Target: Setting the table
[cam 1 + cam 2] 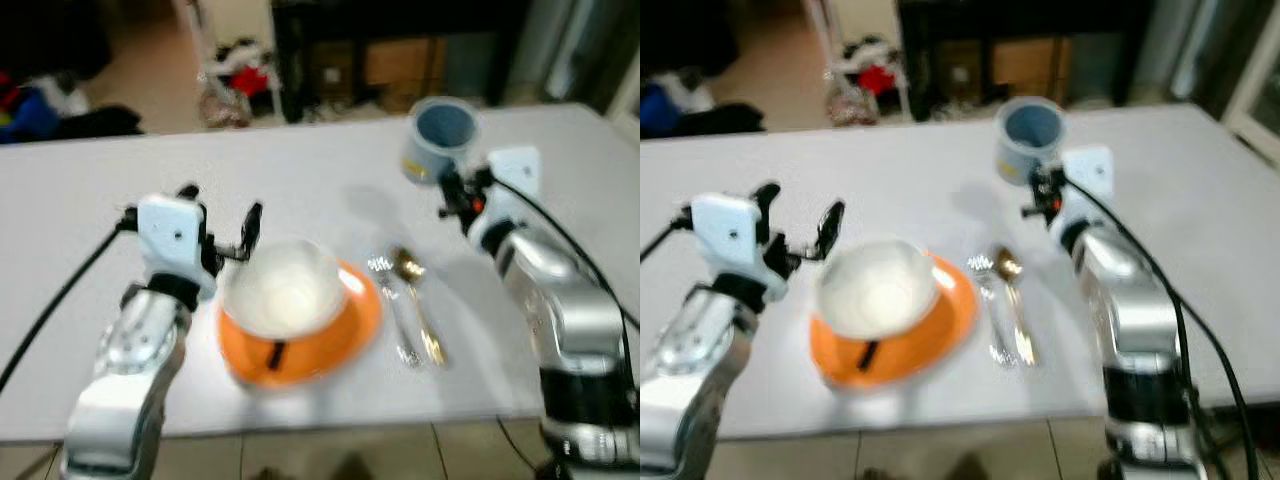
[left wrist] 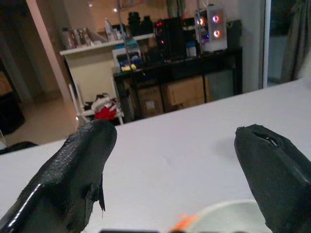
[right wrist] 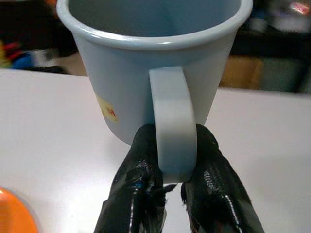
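An orange plate [image 1: 352,325] lies near the white table's [image 1: 300,170] front edge with a white bowl [image 1: 285,290] on it. Just right of the plate, a fork [image 1: 393,305] and a spoon [image 1: 420,300] lie side by side. My left gripper [image 1: 222,212] is open at the bowl's far left side, and its fingers [image 2: 82,160] hold nothing. Further back on the right, my right gripper [image 3: 175,138] is shut on the handle of a light blue mug [image 3: 146,58]. The mug [image 1: 440,135] stays upright and is held well above the table.
Beyond the table's far edge stand dark furniture [image 1: 400,40], cardboard boxes and cluttered items on the floor [image 1: 235,75]. The table's right part [image 1: 590,190] is bare. Tiled floor [image 1: 330,450] shows below the front edge.
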You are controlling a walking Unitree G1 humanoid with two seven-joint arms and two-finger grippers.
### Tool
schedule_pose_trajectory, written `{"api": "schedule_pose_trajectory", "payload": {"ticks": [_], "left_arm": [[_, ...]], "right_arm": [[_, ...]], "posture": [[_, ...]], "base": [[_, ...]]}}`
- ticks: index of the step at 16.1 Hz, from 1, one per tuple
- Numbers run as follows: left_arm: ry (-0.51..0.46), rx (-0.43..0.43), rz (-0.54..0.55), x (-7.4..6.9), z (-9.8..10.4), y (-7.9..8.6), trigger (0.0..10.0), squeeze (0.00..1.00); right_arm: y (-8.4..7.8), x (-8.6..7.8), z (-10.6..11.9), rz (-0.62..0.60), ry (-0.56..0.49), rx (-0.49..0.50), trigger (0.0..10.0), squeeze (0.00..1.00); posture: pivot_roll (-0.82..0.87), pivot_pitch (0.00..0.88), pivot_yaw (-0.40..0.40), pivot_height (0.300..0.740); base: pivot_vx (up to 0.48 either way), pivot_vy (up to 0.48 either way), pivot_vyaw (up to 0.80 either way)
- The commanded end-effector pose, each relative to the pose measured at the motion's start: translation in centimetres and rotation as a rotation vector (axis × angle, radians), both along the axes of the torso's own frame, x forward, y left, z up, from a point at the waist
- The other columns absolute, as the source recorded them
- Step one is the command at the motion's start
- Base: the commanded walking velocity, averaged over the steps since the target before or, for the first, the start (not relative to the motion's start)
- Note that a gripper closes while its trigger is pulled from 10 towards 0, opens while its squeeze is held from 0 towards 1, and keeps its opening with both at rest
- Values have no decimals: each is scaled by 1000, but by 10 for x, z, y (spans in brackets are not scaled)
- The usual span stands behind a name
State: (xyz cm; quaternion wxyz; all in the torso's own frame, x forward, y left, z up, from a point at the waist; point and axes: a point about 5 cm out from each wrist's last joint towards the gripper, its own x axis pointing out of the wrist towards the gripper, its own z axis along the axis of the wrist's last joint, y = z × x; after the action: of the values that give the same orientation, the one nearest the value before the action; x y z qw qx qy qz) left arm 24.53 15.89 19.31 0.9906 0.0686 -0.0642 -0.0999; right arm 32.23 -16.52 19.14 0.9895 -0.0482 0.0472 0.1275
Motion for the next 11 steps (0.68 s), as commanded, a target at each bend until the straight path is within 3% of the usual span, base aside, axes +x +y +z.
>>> {"api": "schedule_pose_trajectory", "payload": {"ticks": [1, 2, 3, 4, 8, 11], "left_arm": [[31, 6, -32, -2, -2, 3, 10000, 0], [30, 10, -65, -3, -1, 1, 10000, 0], [56, 29, -201, -6, 0, -6, 10000, 0], [68, 36, -260, -8, 1, -9, 10000, 0], [119, 55, -368, -9, -1, -11, 10000, 0], [181, 82, -477, -8, -5, -14, 10000, 0]], "right_arm": [[8, 4, -4, 60, 14, -1, 10000, 0], [8, 7, -5, 67, 18, -10, 10000, 0], [6, 20, -11, 103, 47, -55, 10000, 0], [5, 26, -14, 124, 67, -75, 10000, 0], [0, 41, -24, 153, 120, -118, 10000, 0], [-6, 42, -45, 172, 213, -142, 10000, 0]], "posture": [[-74, 0, 64, 740], [-73, 0, 65, 740], [-71, 0, 72, 740], [-70, 0, 77, 740], [-65, 0, 80, 740], [-55, 0, 79, 740]], "base": [[0, 0, 0], [0, 0, 0], [0, 0, 0], [0, 0, 0], [0, 0, 0], [0, 0, 0]]}}
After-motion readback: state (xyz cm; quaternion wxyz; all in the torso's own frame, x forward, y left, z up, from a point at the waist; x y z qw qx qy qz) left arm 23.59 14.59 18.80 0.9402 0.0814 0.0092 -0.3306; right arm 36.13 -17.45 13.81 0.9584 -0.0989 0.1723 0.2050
